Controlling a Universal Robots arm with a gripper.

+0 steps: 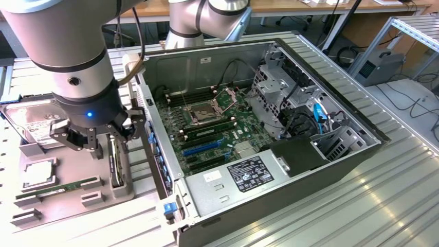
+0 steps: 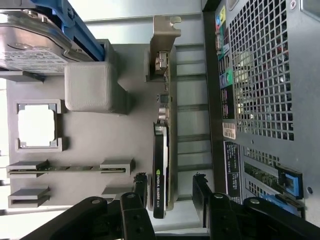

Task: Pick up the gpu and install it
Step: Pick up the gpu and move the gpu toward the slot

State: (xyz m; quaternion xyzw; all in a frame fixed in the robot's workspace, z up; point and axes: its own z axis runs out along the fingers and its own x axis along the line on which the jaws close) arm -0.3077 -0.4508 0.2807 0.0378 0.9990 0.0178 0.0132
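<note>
The gpu point(image 1: 116, 163) is a thin dark card with a silvery end bracket. It stands on edge in a slot of the grey holder tray point(image 1: 69, 208), at the exterior view's left beside the open computer case point(image 1: 205, 62). My gripper point(image 1: 97, 138) hangs right over it and is open. In the wrist view the gpu point(image 2: 162, 150) runs between the two black fingers point(image 2: 141, 182), with a gap on each side and no contact. The motherboard point(image 1: 213, 128) with its blue slot point(image 1: 199, 149) lies inside the case.
The tray point(image 2: 100, 145) also holds a hard drive point(image 1: 34, 121), a CPU point(image 1: 38, 172) and a green RAM stick point(image 1: 58, 189). The case's perforated rear panel point(image 2: 265, 75) stands close beside the card. A second arm's base point(image 1: 205, 20) rises behind the case.
</note>
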